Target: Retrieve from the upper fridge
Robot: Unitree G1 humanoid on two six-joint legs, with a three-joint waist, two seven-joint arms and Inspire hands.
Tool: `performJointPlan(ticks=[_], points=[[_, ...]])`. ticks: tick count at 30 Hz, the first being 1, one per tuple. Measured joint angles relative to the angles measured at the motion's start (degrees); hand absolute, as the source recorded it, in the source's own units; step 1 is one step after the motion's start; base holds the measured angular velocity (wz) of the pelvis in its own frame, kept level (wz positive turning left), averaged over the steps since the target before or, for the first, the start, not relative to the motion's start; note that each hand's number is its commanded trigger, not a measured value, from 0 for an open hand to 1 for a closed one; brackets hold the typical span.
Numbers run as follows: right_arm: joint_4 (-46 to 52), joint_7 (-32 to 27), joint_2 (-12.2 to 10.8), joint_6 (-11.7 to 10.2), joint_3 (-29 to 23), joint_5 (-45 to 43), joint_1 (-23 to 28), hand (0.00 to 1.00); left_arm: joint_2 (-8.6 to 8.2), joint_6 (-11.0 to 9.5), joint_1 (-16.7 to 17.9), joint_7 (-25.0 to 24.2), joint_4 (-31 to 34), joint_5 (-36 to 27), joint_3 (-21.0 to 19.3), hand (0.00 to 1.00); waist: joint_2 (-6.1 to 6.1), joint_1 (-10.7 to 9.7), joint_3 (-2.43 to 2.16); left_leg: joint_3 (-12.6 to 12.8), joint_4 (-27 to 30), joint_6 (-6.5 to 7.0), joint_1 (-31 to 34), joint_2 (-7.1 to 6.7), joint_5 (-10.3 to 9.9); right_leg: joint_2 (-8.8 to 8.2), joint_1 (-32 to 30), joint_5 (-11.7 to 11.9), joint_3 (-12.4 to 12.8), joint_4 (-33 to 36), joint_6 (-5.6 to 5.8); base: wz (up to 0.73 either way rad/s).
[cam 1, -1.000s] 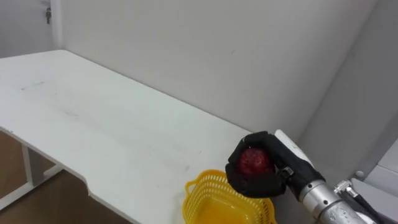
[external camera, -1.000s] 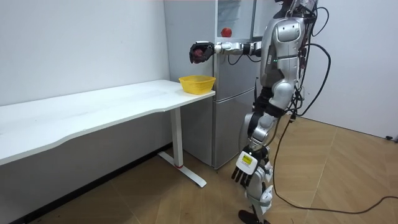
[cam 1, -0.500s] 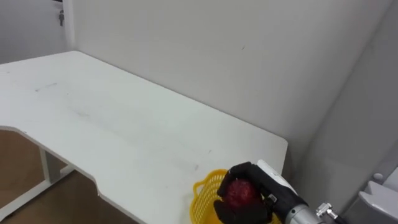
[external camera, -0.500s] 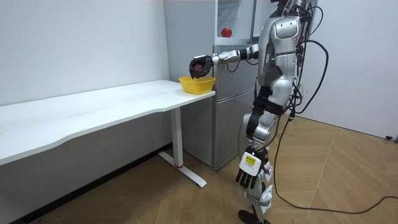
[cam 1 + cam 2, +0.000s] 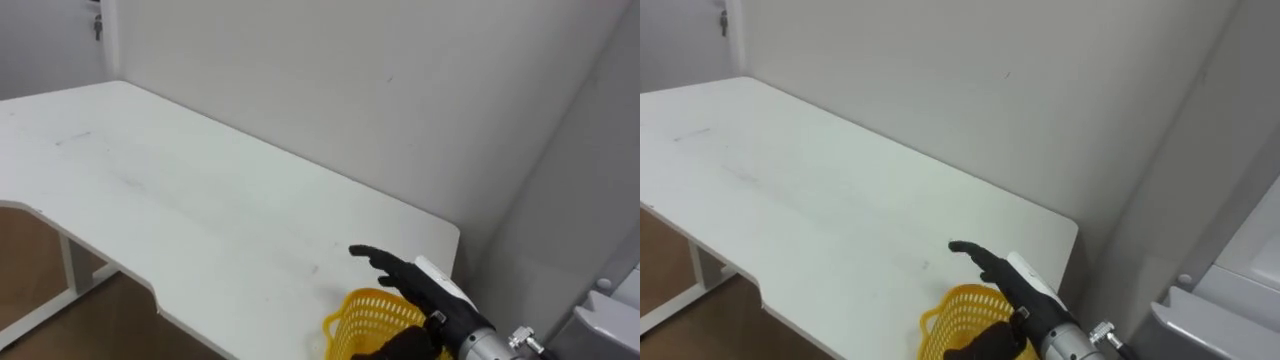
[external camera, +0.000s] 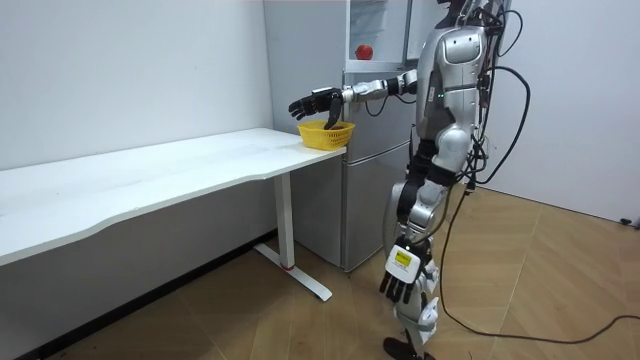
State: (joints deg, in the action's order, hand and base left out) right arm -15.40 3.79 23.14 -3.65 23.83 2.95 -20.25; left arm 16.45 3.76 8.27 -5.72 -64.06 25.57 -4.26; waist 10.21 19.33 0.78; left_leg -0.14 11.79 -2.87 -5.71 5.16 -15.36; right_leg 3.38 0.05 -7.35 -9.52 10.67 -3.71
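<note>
The right hand (image 5: 412,288) is held over the yellow basket (image 5: 362,316), fingers spread straight, nothing grasped. The basket's inside is masked by it, so the fruit's place cannot be told. The basket stands at the white surface's (image 5: 200,200) end. The left hand (image 6: 397,283) hangs relaxed by the leg.

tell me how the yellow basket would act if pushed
The yellow basket looks thin-walled and openwork, so probably light, sliding easily on the smooth table. It sits near the table's corner, so a push from the right hand might tip it off.
</note>
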Motion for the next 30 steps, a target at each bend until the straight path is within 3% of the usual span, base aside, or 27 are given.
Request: performJointPlan(ticks=[15, 21, 26, 30], points=[[0.01, -0.09, -0.02, 0.00, 0.25, 1.80, 0.77, 0.00, 0.06, -0.08, -0.02, 0.04, 0.15, -0.04, -0.03, 0.00, 0.17, 0.00, -0.12, 0.21, -0.05, 0.00, -0.03, -0.01, 0.00, 0.00, 0.05, -0.06, 0.07, -0.06, 0.09, 0.00], [0.69, -0.77, -0.15, -0.01, 0.09, 1.81, 0.76, 0.00, 0.28, -0.19, 0.06, -0.27, 0.09, 0.02, -0.11, 0.00, 0.81, -0.06, -0.21, 0.35, 0.08, 0.01, -0.12, -0.02, 0.01, 0.03, 0.05, -0.09, 0.77, 0.17, 0.09, 0.00], [7.67, -1.47, -0.18, -0.24, -1.43, 1.83, 0.77, 0.00, 0.31, -0.34, 0.02, -0.78, 0.01, -0.08, -0.43, 0.00, 0.98, -0.44, -0.03, 1.61, 0.30, 0.01, -0.65, 0.10, 0.01, 0.23, 0.46, -0.08, 1.54, 0.19, 0.08, -0.06], [12.30, -3.77, -0.20, -1.90, -3.53, 1.78, 0.80, 0.00, -0.07, -0.72, 0.09, 0.16, -0.09, 0.02, -0.66, 0.00, 0.56, -1.35, 0.29, 2.41, -0.28, 0.09, -1.82, 0.11, -0.07, 0.25, 1.36, -0.14, 1.65, 0.05, 0.21, -0.01]])
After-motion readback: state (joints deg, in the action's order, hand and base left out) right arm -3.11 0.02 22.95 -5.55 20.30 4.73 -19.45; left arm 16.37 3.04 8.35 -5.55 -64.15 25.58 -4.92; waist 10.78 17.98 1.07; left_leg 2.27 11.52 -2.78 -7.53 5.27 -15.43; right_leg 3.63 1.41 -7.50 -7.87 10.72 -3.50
